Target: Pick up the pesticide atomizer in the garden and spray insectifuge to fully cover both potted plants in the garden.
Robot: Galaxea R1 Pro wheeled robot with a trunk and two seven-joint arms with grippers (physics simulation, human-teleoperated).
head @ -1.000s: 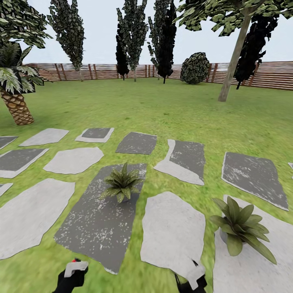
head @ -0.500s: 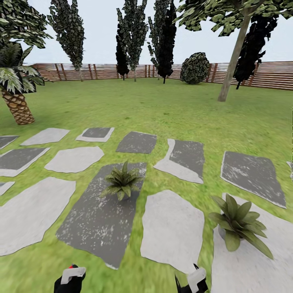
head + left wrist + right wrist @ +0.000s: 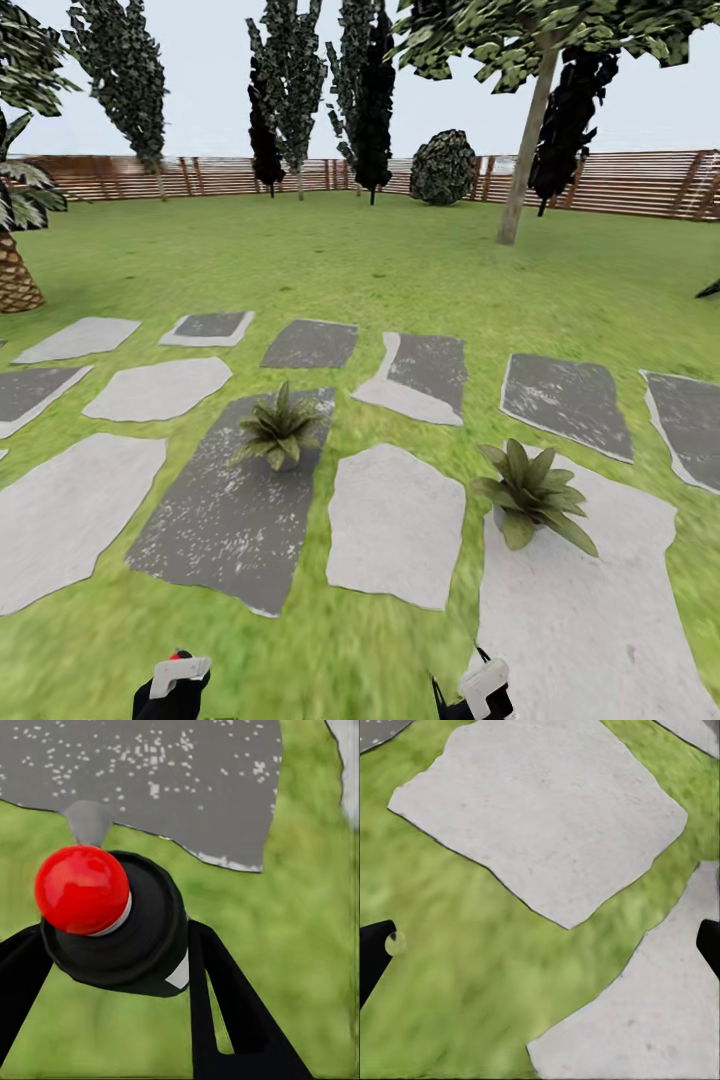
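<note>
Two potted plants stand on the stepping stones. One rosette (image 3: 278, 432) sits on a dark stone at centre left, the other (image 3: 533, 490) on a pale stone at right. My left gripper (image 3: 165, 700) is low at the picture's bottom edge, shut on the pesticide atomizer (image 3: 178, 675), whose red knob shows. From the left wrist, the atomizer (image 3: 112, 915) is a dark round body with a red knob between my black fingers (image 3: 225, 1012), over grass. My right gripper (image 3: 478, 695) is open, its fingertips wide apart (image 3: 540, 945) above grass and pale stones.
Grass lawn (image 3: 400, 270) stretches to a brown slatted fence (image 3: 620, 185). Flat grey and dark stepping stones (image 3: 395, 520) lie ahead. A palm trunk (image 3: 12, 275) stands at far left, a slim tree trunk (image 3: 522, 160) and a dark bush (image 3: 442, 168) further back.
The whole view has shifted: plants, stones and trees now sit further left and slightly higher, so the camera moved. Both grippers keep their places at the bottom edge.
</note>
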